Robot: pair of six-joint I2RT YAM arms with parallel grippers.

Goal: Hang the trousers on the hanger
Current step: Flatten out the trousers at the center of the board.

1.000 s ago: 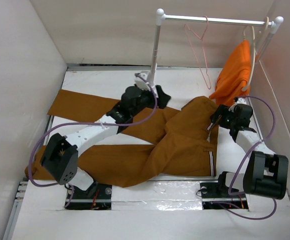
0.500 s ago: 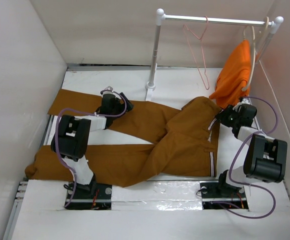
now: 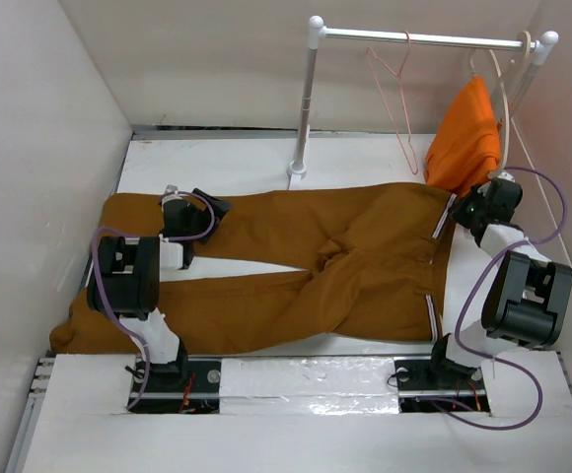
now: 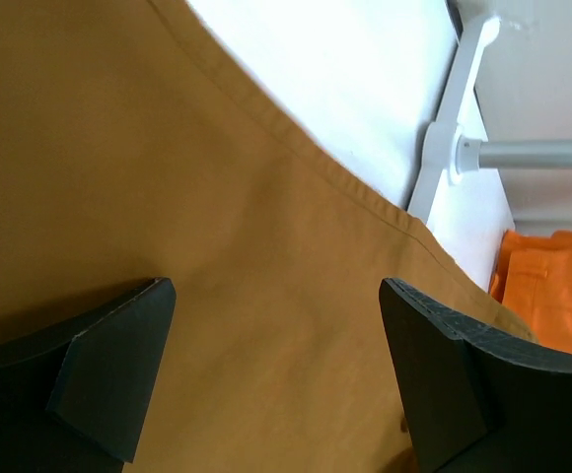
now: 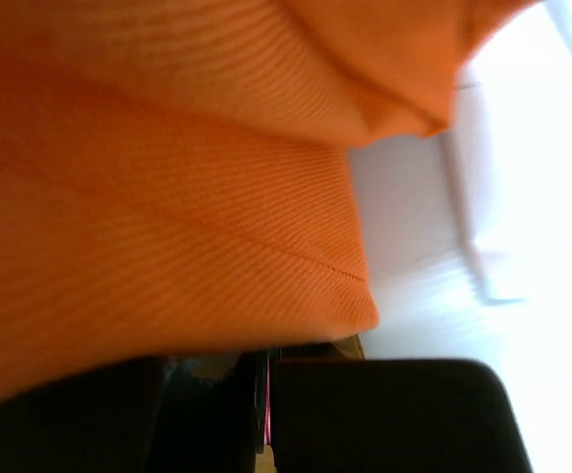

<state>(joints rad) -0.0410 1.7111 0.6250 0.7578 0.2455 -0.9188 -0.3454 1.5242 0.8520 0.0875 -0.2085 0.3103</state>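
Top external view: long ochre-brown trousers lie flat across the white worktop. Left gripper gapes wide over a leg; right gripper pinches the striped waistband at the right edge.

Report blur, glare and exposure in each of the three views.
Top external: sharp, evenly lit, glare on the shiny front strip. Left wrist: trousers slightly blurred, white table blown out. Right wrist: orange garment soft, right side overexposed.
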